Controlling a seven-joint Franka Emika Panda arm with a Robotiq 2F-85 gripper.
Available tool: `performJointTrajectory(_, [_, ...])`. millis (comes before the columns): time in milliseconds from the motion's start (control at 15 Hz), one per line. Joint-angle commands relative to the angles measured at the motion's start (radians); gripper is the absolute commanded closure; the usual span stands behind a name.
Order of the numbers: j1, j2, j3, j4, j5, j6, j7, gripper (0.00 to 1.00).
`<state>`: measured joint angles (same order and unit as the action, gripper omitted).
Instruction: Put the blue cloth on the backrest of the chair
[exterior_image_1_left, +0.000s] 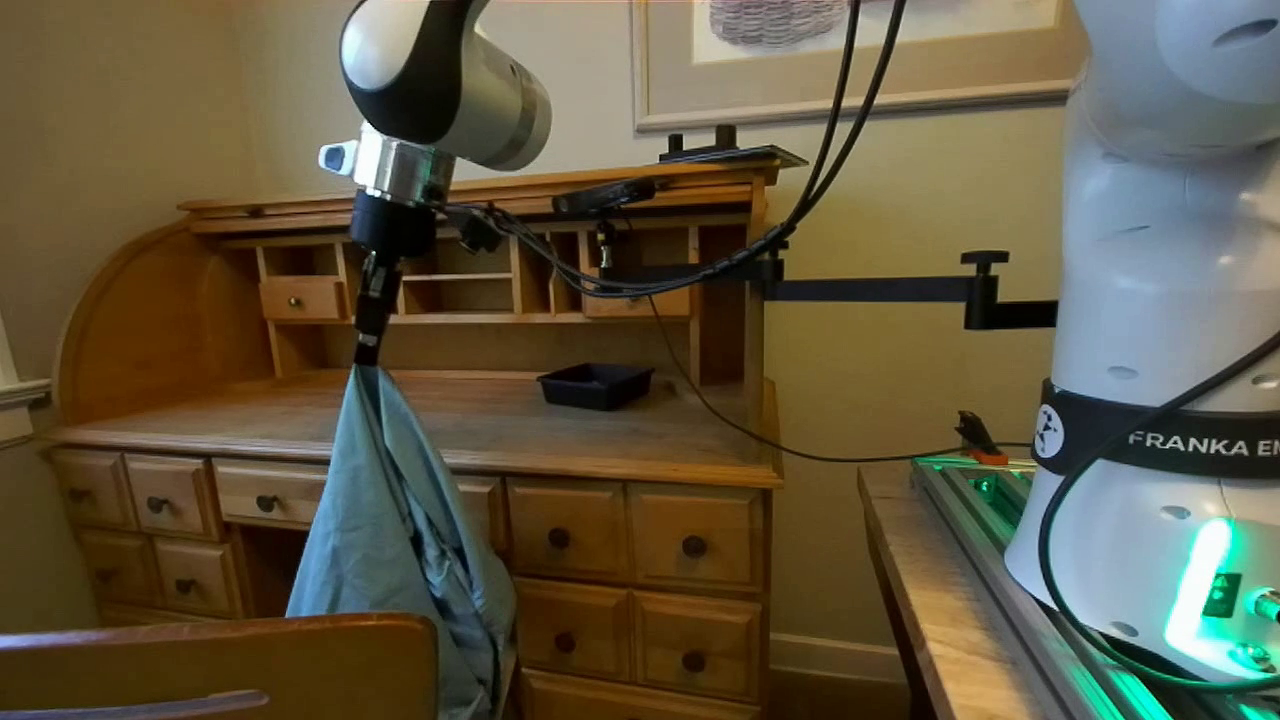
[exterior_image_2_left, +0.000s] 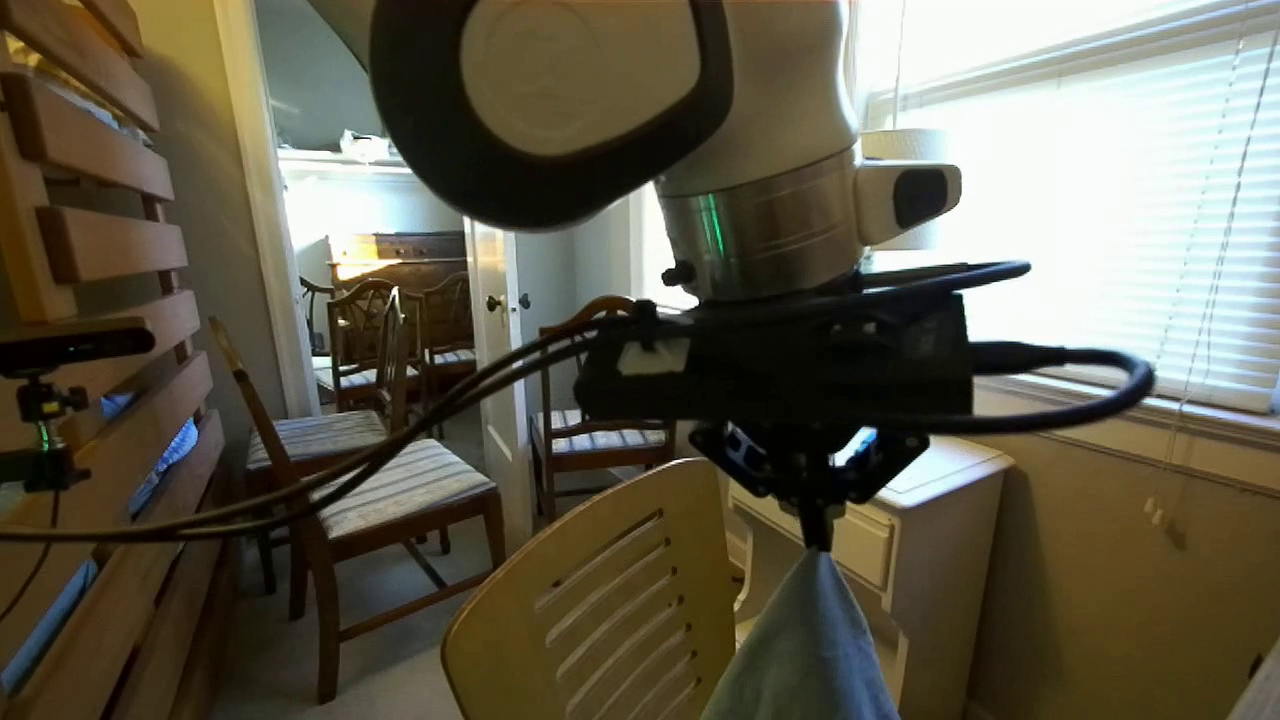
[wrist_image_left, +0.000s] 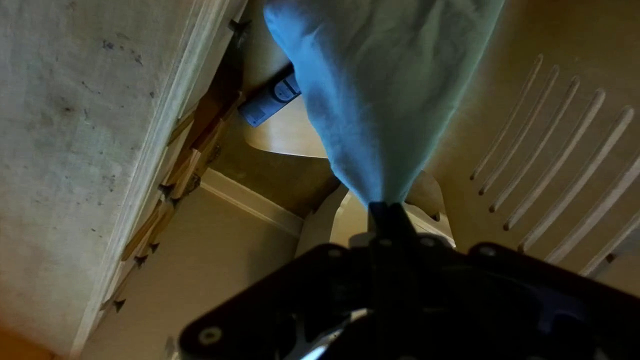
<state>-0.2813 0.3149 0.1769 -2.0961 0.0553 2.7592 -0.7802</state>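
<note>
Your gripper (exterior_image_1_left: 367, 350) pinches the blue cloth (exterior_image_1_left: 395, 530) tight by its tip, so carry that tip across the chair backrest (exterior_image_1_left: 220, 658) before you gently let go.

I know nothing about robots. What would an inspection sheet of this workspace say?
Surface: brown wooden roll-top desk, bearing a black rectangular tray.
Job's things: blue fabric cloth hangs beside the pale wooden chair's slotted backrest; contact unclear.
Clutter: dark oblong handset, apparently on that chair's seat.
Black gripper: jaws shut on the cloth's gathered tip.
Long black cables: hang in a loop near the gripper.
Surroundings: white window blinds; brown wooden chairs with striped seats.
</note>
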Motion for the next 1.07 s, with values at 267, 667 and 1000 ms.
performJointTrajectory(267, [0.142,-0.007,-0.019,0.094,-0.018,-0.177,0.016,1.00])
performJointTrajectory(667, [0.248,-0.023,-0.011,0.136,-0.048,-0.276,0.016,1.00])
performJointTrajectory(1000, [0.313,-0.029,0.006,0.188,-0.073,-0.327,0.002,1.00])
